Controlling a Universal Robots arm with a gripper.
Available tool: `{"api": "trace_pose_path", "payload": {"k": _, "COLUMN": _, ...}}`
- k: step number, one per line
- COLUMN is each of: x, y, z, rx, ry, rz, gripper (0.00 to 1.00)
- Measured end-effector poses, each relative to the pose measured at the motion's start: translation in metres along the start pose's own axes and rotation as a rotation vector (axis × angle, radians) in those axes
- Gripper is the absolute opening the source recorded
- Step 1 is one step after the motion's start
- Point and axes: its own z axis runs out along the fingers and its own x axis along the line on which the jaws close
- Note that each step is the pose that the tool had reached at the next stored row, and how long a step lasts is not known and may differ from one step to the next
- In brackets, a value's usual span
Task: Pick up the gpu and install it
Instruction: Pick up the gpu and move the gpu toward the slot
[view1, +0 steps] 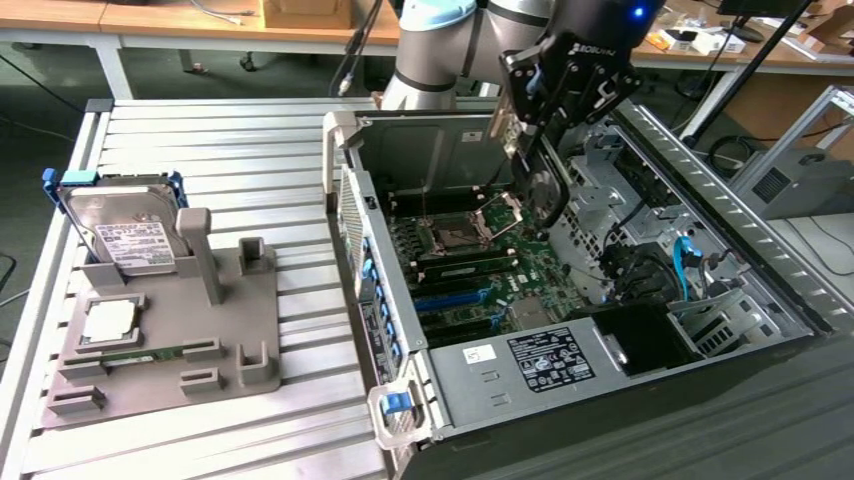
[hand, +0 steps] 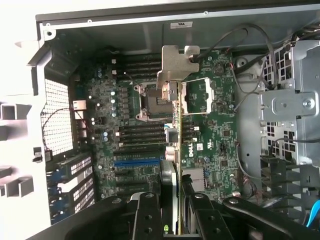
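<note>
While the claw (hand: 170, 205) grips the gpu (hand: 170, 90) half-closed, the card hangs lengthwise, bracket end farthest out, over the motherboard (hand: 212, 135).

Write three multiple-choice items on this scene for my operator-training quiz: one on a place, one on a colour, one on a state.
1. Where is the gpu?
A. In a person's hand
B. In the end effector, over the open computer case
C. Inside a cardboard box

2. What colour is the frame around the hard drive?
A. Blue
B. Red
C. Yellow

3. What state is the computer case in?
A. Closed by a side panel
B. Wrapped in plastic
C. Lying open, with the motherboard exposed

Answers:
1. B: the wrist view shows the card clamped edge-on above the motherboard.
2. A: blue shows along the drive's edges on the grey fixture.
3. C: the board and its slots are in plain sight.
</note>
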Motion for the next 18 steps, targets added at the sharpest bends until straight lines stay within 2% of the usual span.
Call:
{"api": "trace_pose_path", "payload": {"k": 13, "x": 0.000, "y": -0.0006, "z": 0.0146, "rx": 0.0022, "ry": -0.0002, "rz": 0.000, "gripper": 0.27}}
{"api": "trace_pose_path", "payload": {"k": 15, "x": 0.000, "y": -0.0002, "z": 0.0171, "rx": 0.0046, "ry": -0.0004, "rz": 0.000, "gripper": 0.27}}
{"api": "trace_pose_path", "payload": {"k": 18, "x": -0.007, "y": 0.0067, "z": 0.0195, "rx": 0.0094, "ry": -0.0006, "rz": -0.004, "gripper": 0.27}}
